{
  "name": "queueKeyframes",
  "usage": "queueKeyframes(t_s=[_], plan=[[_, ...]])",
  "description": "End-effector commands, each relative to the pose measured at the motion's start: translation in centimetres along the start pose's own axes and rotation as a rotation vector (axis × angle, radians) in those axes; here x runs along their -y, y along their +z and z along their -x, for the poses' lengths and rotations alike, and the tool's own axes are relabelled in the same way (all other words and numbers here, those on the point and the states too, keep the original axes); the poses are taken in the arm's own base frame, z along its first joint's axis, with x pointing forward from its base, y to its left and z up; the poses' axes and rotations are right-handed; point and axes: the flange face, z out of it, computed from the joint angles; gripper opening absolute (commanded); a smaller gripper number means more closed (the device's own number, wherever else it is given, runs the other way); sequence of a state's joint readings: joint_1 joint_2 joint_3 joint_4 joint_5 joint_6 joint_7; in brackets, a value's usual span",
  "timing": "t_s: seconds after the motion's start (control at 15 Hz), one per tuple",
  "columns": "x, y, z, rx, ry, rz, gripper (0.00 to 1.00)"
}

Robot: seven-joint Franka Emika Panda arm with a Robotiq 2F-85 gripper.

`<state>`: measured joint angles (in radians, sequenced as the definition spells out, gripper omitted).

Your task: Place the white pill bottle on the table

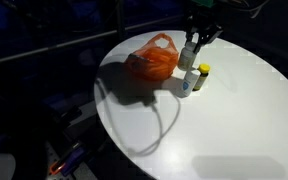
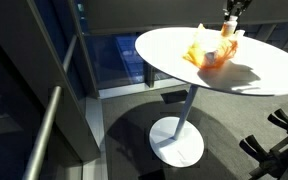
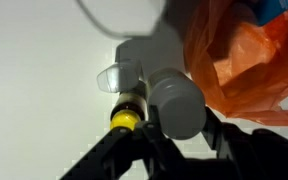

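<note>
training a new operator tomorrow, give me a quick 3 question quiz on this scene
1. True or false: the orange bag lies on the floor.
2. What is between the fingers of the gripper? A) the white pill bottle B) a spoon C) the orange bag
3. Fill in: one of the other bottles on the table has a ___ cap.
Key: 1 false; 2 A; 3 yellow.
</note>
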<state>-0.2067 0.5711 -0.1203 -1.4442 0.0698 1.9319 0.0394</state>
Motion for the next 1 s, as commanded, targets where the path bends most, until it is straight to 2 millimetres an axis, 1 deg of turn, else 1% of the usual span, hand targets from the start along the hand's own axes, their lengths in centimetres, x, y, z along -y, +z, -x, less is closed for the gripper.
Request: queueKeyframes(t_s=[0.0,0.53,0.73,0.93], plan=[[0.6,0.9,-1.4,-0.005,0.005,-0.017,0.19],[1.9,4.7,-2.5,-0.018,-0.011,-0.012,0.19],[2.1,6.1,-2.8,-0.020,-0.015,-0.021,0.19],[2.0,6.9,-2.9,-0.020,-0.011,-0.030,0.19]])
